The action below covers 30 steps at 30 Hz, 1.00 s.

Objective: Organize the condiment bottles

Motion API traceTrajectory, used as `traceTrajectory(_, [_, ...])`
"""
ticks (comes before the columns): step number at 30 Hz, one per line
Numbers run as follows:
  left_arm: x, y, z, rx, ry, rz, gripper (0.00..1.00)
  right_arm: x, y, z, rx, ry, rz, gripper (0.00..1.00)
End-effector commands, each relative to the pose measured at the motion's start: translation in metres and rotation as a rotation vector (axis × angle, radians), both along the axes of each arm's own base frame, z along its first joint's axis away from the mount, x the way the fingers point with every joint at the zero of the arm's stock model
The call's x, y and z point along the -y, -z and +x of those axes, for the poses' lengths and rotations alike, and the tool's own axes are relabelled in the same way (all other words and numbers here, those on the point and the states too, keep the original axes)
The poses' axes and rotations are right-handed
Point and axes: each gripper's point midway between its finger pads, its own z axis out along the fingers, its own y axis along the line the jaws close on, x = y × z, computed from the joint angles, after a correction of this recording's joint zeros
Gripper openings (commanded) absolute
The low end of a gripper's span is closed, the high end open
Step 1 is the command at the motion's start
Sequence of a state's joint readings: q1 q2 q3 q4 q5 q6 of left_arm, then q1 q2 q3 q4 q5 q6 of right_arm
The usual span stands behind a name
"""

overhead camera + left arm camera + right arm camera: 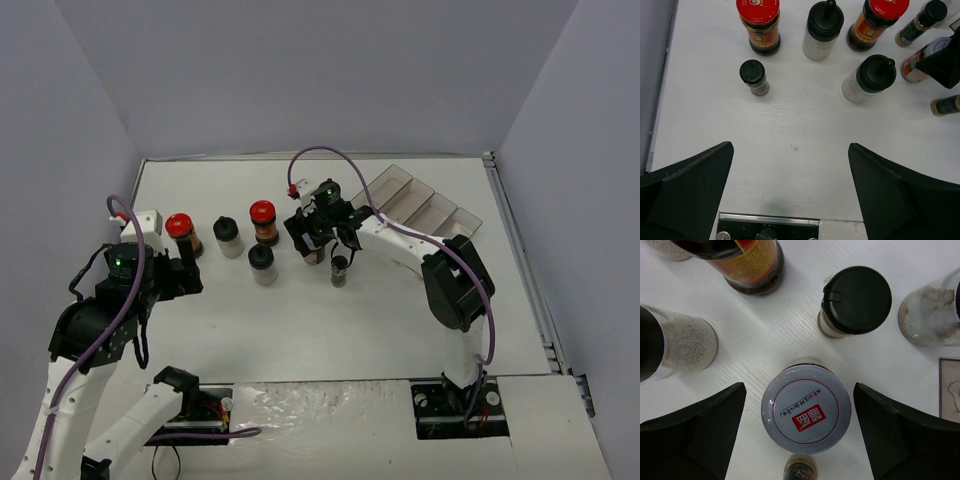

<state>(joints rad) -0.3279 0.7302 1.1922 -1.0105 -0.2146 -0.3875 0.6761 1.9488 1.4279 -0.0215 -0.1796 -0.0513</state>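
My right gripper hangs over the right end of the row of condiment bottles. It is open, and a white-lidded jar stands between its fingers with a gap on each side. Close around the jar stand a black flip-cap bottle, a red-labelled dark bottle, a clear bottle of white grains and a small dark bottle. My left gripper is open over bare table. Ahead of it are two red-capped bottles, two black-capped clear ones and a small black-capped jar.
A clear plastic compartment tray lies at the back right, behind the right arm. Grey walls close in the table on the left, back and right. The bottles stand in a loose band across the table's middle.
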Motion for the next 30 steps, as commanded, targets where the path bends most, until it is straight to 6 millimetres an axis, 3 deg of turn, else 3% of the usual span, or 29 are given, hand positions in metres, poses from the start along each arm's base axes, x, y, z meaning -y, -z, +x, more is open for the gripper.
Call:
traceTrajectory(1, [-0.001,-0.004,0.000,0.018,-0.022,-0.018,0.97,-0.009,-0.014,0.012,0.075,0.013,0.036,0.83])
traceTrajectory(16, [-0.003,0.002,-0.013,0.001,-0.029,-0.035,0.97,-0.002,0.008,0.007,0.050,0.043,-0.006,0.82])
traceTrajectory(19, [-0.003,0.002,-0.014,-0.003,-0.027,-0.036,0.97,-0.001,0.012,0.006,0.043,0.043,-0.011,0.76])
traceTrajectory(23, [-0.003,0.002,-0.015,0.000,-0.026,-0.036,0.97,-0.002,0.009,0.006,0.046,0.037,-0.001,0.58])
traceTrajectory(27, [-0.003,0.000,-0.015,0.001,-0.024,-0.035,0.97,-0.001,-0.006,0.007,0.079,0.045,0.015,0.25])
traceTrajectory(30, [-0.003,0.000,-0.014,0.001,-0.021,-0.032,0.97,0.003,-0.034,0.008,0.128,0.062,0.041,0.00])
